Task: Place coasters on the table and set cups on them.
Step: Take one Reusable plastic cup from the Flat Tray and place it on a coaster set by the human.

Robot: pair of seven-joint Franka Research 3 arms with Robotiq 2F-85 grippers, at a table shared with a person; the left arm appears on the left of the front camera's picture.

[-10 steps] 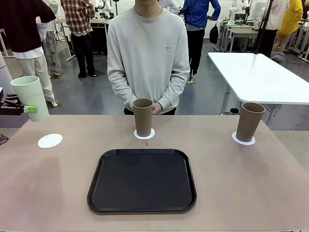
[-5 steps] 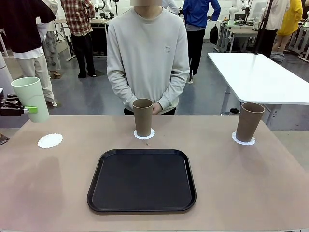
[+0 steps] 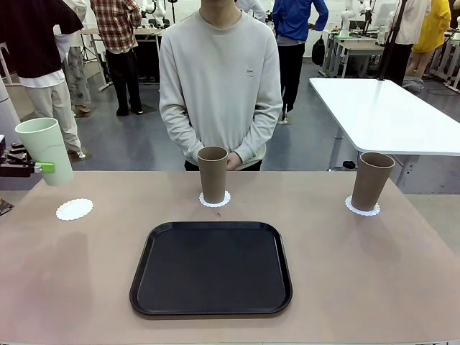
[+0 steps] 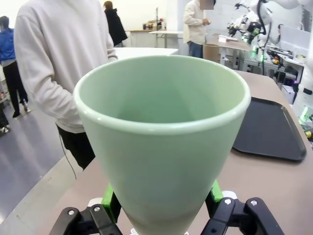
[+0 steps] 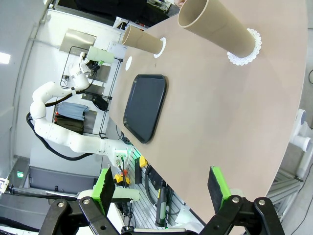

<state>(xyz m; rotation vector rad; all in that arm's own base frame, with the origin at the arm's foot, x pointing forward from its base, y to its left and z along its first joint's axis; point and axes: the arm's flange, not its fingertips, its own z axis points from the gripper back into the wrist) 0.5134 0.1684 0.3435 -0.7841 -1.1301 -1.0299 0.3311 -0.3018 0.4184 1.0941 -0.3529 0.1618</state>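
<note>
A pale mint cup (image 3: 45,149) hangs upright in the air at the far left, my left gripper (image 3: 39,167) shut on its lower part. In the left wrist view the mint cup (image 4: 164,137) sits between the green pads (image 4: 111,201). A bare white coaster (image 3: 75,209) lies on the table (image 3: 86,287) below and right of it. Two tan cups stand on coasters: one in the middle (image 3: 213,174), one at the right (image 3: 372,180). My right gripper (image 5: 161,188) is open above the table's right side, with the right tan cup (image 5: 215,22) ahead of it.
A black tray (image 3: 212,267) lies at the table's middle front. A person (image 3: 219,79) stands at the far edge behind the middle cup, hands clasped. A white table (image 3: 388,115) stands at the back right. More people stand farther off.
The mint cup in my left gripper has sunk a little and drifted slightly left. Nothing else has moved.
</note>
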